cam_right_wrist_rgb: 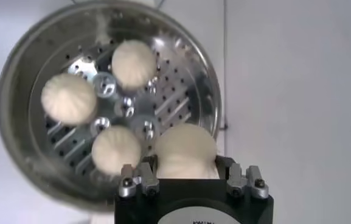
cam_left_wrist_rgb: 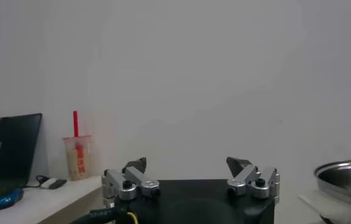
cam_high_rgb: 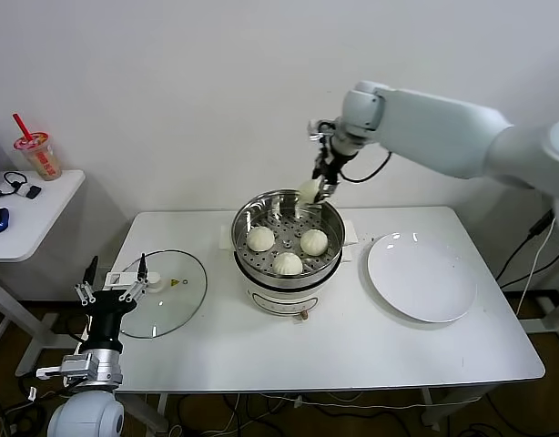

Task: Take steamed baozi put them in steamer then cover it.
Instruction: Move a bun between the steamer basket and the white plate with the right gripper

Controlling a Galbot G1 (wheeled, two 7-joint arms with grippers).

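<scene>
The steamer (cam_high_rgb: pixel 327 215) stands mid-table, a shiny steel pot on a white base, with three baozi (cam_high_rgb: pixel 260 238) (cam_high_rgb: pixel 313 241) (cam_high_rgb: pixel 288 264) on its perforated tray. A fourth baozi (cam_high_rgb: pixel 308 189) hangs over the pot's far rim, with my right gripper (cam_high_rgb: pixel 318 188) shut on it. In the right wrist view that baozi (cam_right_wrist_rgb: pixel 185 151) fills the space between the fingers, above the steamer (cam_right_wrist_rgb: pixel 17 82) and its buns. My left gripper (cam_high_rgb: pixel 108 293) is parked low at the table's front left corner and stands open (cam_left_wrist_rgb: pixel 187 165) and empty.
The glass lid (cam_high_rgb: pixel 170 300) with its white handle lies flat on the table left of the steamer. An empty white plate (cam_high_rgb: pixel 422 276) sits to the right. A side table (cam_high_rgb: pixel 29 214) at far left carries a drink cup (cam_high_rgb: pixel 39 155) and small items.
</scene>
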